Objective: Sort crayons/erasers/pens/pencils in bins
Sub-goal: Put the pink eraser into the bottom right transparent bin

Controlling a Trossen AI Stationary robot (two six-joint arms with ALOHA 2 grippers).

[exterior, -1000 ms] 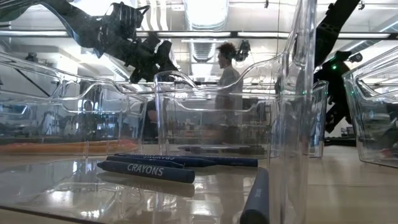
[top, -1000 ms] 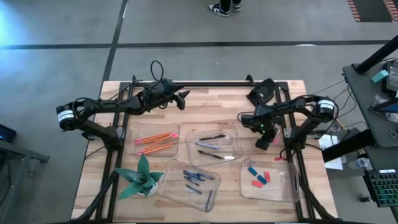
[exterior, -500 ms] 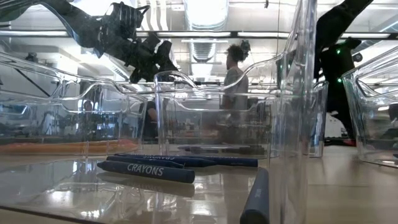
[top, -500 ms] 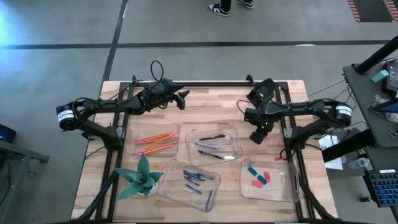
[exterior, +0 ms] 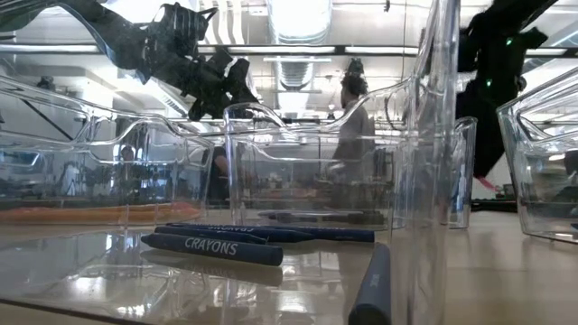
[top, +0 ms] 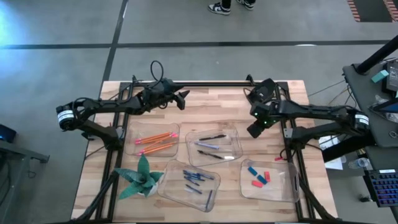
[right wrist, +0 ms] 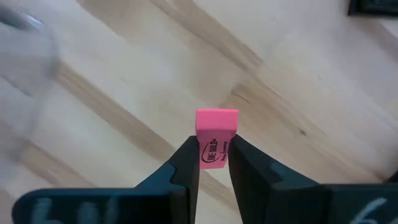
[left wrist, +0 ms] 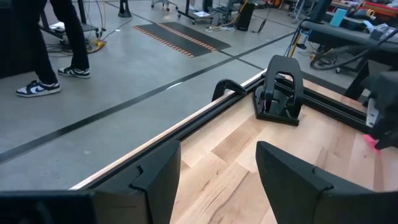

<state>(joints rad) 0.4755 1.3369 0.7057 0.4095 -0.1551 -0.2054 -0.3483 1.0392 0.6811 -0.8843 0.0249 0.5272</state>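
Note:
My right gripper (top: 254, 130) hangs over bare wood between the pens bin (top: 214, 147) and the table's right edge, shut on a pink eraser (right wrist: 216, 132). A clear bin (top: 268, 180) at the near right holds blue and red erasers (top: 257, 177). Orange pencils (top: 155, 140) lie in the left bin (top: 132, 134), and blue crayons (exterior: 213, 246) in the near middle bin (top: 191, 184). My left gripper (top: 183, 98) waits open above the table's far edge, its fingers (left wrist: 157, 180) wide apart around nothing. My right gripper pinches the pink eraser between its two fingertips (right wrist: 190, 163), by the printed end (right wrist: 215, 154) of the block. The fingers come steeply from above. The eraser sticks out beyond the tips, its free end (right wrist: 216, 117) pointing at the wood, lifted clear of the table.
A green folded-paper plant (top: 140, 179) stands at the near left corner. A black frame rail (top: 205, 83) runs along the far edge, with a small black clamp on it. A person walks in the room behind the table (exterior: 354, 135).
My right gripper has risen from low over the table beside the pens bin and drifted a little toward the far edge, tipping to point more steeply down. It has stayed shut on the pink eraser, which has gone up with it, clear of the wood.

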